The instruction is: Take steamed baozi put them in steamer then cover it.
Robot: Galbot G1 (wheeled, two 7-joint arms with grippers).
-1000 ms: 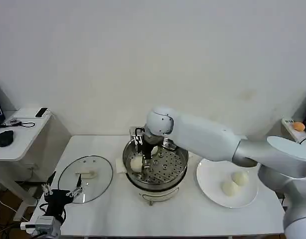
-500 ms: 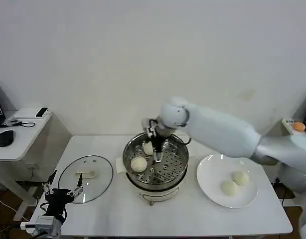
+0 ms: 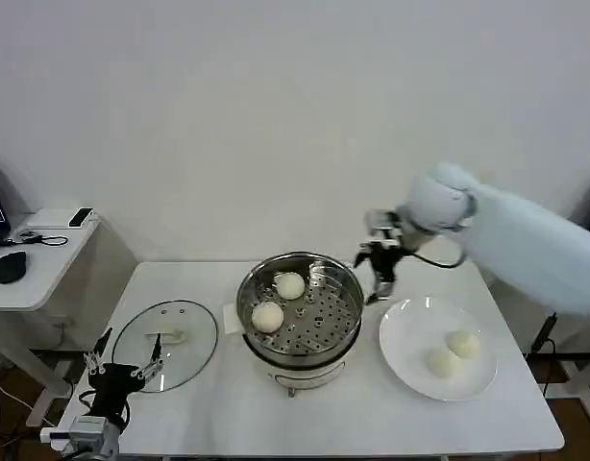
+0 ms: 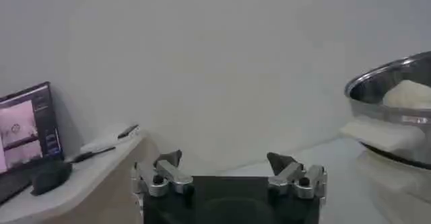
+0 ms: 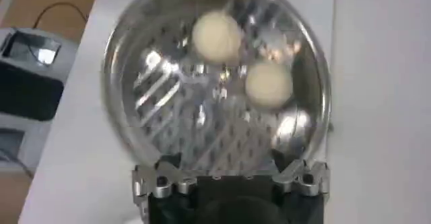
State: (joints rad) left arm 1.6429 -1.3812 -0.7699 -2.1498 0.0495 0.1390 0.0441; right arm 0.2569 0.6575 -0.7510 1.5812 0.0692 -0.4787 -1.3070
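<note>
The shiny steamer (image 3: 301, 312) stands mid-table with two baozi on its perforated tray, one at the back (image 3: 289, 285) and one at the left (image 3: 267, 316). Two more baozi (image 3: 463, 343) (image 3: 443, 362) lie on the white plate (image 3: 410, 336) to its right. My right gripper (image 3: 381, 272) hangs open and empty in the air between steamer and plate. In the right wrist view the steamer (image 5: 135, 111) and both its baozi (image 5: 217, 35) (image 5: 269, 84) lie beyond the open fingers (image 5: 288, 167). The glass cover (image 3: 166, 343) lies flat at the table's left. My left gripper (image 3: 120, 370) waits open above the table's front-left edge.
A side desk (image 3: 31, 252) with a black mouse and small devices stands at the far left. The steamer's white side handle juts out toward the cover. In the left wrist view the steamer rim (image 4: 390, 84) shows far off, with a screen (image 4: 25, 124) on the desk.
My right gripper has risen out of the steamer and swung right, toward the plate, leaving a second baozi on the tray. The left arm has not moved.
</note>
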